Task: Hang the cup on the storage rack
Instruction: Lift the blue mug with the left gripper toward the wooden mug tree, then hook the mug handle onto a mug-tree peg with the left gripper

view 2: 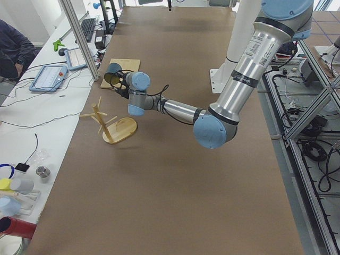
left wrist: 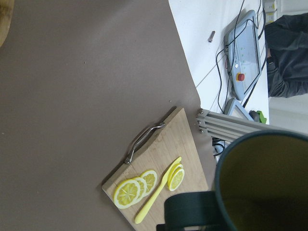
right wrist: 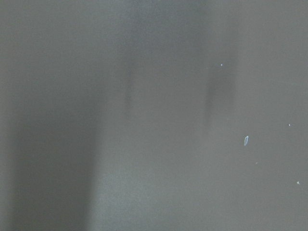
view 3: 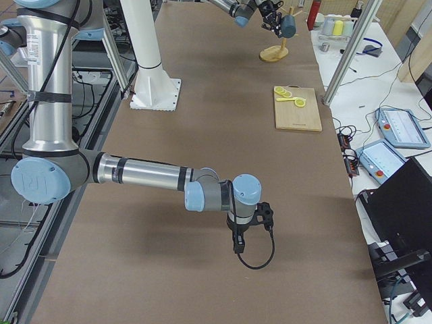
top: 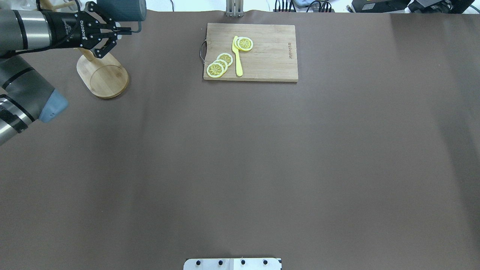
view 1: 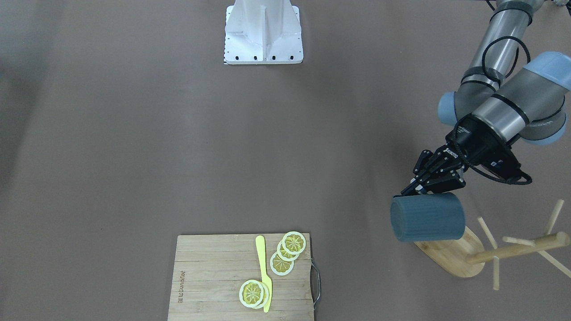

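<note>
Closest to me in the overhead view is the robot's base plate [top: 232, 263], then a long run of bare brown table. Off on the right side, the right gripper [view 3: 237, 243] hangs low over the table, well away from the job. It shows only in the side view, with its fingers wide apart.

Far side now: cutting board [top: 270, 56] with lemon slices [top: 215, 69] and a yellow knife [top: 238, 60], not our concern.

Far left is the action. The storage rack [top: 105, 78] stands on its oval base, and the left gripper [top: 125, 30] is clamped on the cup [top: 122, 9], gripping at the rim and handle side as best I can judge. The cup is up in the air on its side, beside the rack and touching no peg.

My worry is that the handle is small and the fingers crowd it, so a peg [view 1: 487, 232] could miss the loop. A shove from the cup's wall could tip the light rack, and letting go early would drop the cup onto the base.
</note>
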{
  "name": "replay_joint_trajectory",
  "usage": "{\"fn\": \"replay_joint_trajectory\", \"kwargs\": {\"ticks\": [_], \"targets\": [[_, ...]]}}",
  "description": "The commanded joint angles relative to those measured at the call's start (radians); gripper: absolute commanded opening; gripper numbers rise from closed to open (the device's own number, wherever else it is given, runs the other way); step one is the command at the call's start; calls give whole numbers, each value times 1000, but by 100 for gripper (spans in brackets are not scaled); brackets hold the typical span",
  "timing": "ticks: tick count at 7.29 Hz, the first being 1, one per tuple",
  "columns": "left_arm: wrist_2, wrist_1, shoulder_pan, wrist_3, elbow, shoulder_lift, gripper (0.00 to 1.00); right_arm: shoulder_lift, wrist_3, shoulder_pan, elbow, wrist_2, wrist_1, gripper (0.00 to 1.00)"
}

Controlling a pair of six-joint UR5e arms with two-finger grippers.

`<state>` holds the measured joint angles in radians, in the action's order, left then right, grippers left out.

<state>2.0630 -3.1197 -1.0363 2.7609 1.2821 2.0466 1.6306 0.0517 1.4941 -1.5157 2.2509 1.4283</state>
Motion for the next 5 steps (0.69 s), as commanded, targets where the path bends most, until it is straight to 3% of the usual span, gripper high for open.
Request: {"fn": "replay_joint_trajectory", "kwargs": {"ticks": [1, 3, 5], "targets": [[-36, -129, -48, 280, -67, 0, 0, 0, 0, 0, -1, -1, 0, 100], [-110, -221, -54, 399, -137, 4, 0, 2, -1, 0, -6, -1, 0, 100], [-138, -276, -51, 401, -223, 26, 0, 2, -1, 0, -11, -1, 0, 100]]}}
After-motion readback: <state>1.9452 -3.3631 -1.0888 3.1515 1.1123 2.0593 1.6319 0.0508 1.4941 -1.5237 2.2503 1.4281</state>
